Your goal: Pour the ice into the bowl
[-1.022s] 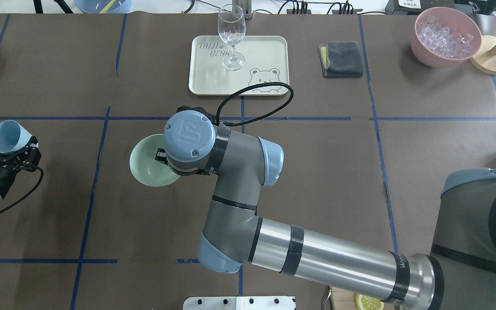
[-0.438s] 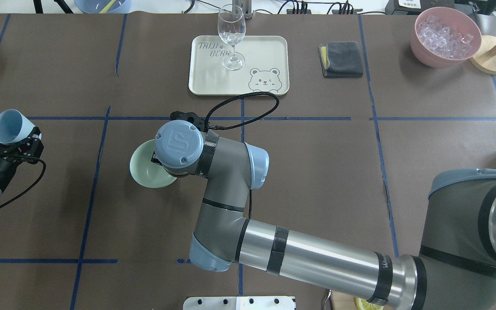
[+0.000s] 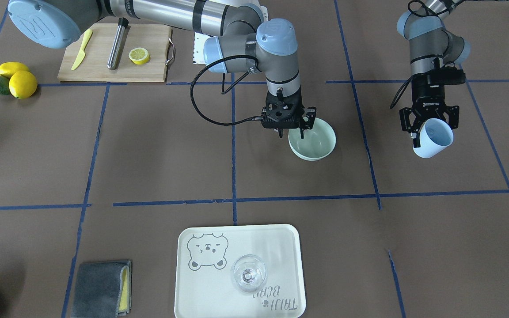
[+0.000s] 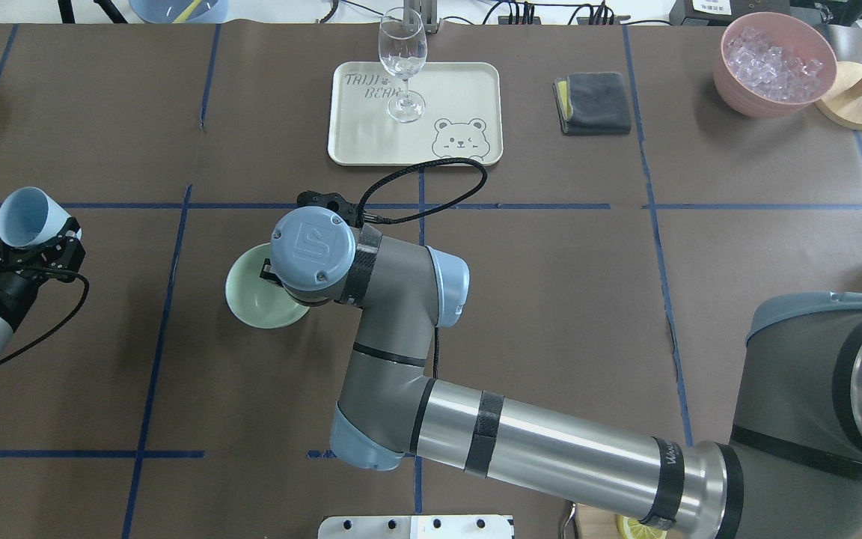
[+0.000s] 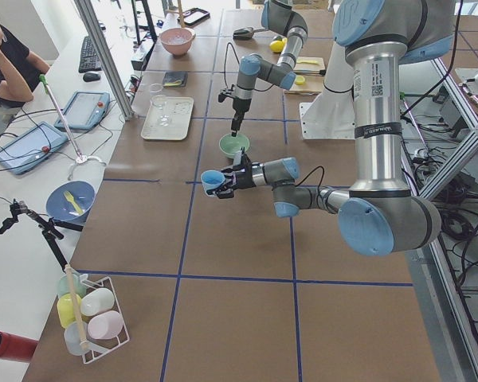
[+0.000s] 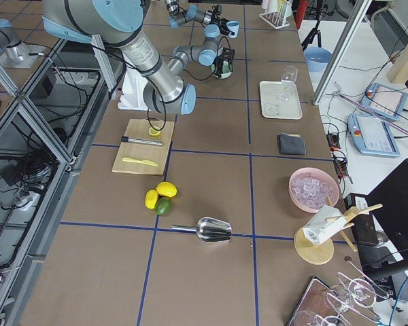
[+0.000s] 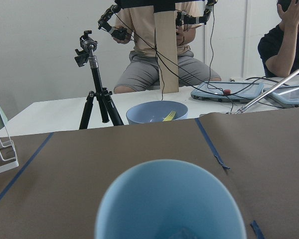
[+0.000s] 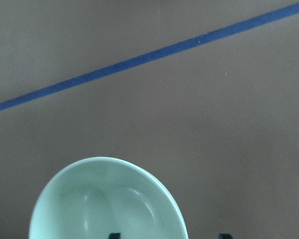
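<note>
The pale mint-green bowl (image 3: 316, 143) stands on the brown table, left of centre in the overhead view (image 4: 248, 296). My right gripper (image 3: 290, 131) hangs over its rim, open, with one finger inside and one outside; the right wrist view shows the empty bowl (image 8: 104, 199). My left gripper (image 3: 431, 128) is shut on a light blue cup (image 3: 433, 139), tilted above the table and apart from the bowl, at the overhead view's left edge (image 4: 23, 217). The left wrist view looks into the cup (image 7: 169, 204); only a faint glassy shape shows at its bottom, so the ice is barely visible.
A pink container of ice (image 4: 775, 64) stands far right at the back. A cream tray (image 4: 468, 82) holds a clear glass (image 4: 402, 67). A grey cloth (image 4: 593, 102) lies beside it. A cutting board (image 3: 100, 66) with a lemon slice (image 3: 139, 56) lies by the robot's base.
My right arm barely moved and the bowl is about where it was on the table. My left gripper carried the cup a little forward and towards the bowl.
</note>
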Motion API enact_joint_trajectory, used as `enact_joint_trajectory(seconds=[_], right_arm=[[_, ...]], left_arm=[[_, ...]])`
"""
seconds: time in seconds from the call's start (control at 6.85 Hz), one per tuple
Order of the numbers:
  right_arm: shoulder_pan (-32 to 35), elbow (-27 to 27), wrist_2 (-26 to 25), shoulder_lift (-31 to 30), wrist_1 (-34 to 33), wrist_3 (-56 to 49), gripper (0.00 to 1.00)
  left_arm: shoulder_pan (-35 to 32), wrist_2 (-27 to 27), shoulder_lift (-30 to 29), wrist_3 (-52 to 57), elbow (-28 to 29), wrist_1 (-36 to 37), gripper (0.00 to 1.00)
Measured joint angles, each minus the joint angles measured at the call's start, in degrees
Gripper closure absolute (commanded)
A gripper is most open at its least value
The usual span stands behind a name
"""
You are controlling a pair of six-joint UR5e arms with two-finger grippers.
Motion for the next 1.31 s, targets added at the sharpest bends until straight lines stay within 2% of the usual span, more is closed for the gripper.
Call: enact_joint_trajectory(seconds=[0.15, 0.29, 0.44, 0.58, 0.73, 1.02, 1.31], right_arm=[[2.51, 4.54, 3.67, -2.31, -0.96, -0.03, 0.0], [5.6, 11.97, 7.53, -7.37, -2.75, -0.78, 0.0], [8.63, 19.92, 10.58, -13.67, -4.39, -3.03, 0.0], [11.86, 25.59, 13.82, -19.06, -5.2, -6.09, 0.0], [15.4, 28.99, 17.85, -23.1, -5.45, -9.22, 0.0], [19.31, 33.04, 22.59, -29.91, -5.02, -15.63, 0.0], [19.93, 33.97, 23.01, -32.58, -4.69, -18.1, 0.0]], left_arm=[[0.0, 0.05, -0.6, 3.29, -0.61, 0.14, 1.0], [-0.05, 0.32, -0.78, 4.61, -1.43, 0.65, 1.0], [0.11, 1.38, -0.88, 5.15, -3.24, 3.71, 1.0], [0.84, 3.02, -1.03, 5.4, -7.13, 11.76, 1.0], [2.27, 4.06, -1.17, 5.48, -11.69, 21.22, 1.0], [6.87, 7.37, -1.41, 5.89, -16.46, 33.81, 1.0], [9.57, 11.46, -1.76, 14.61, -17.11, 38.59, 1.0]])
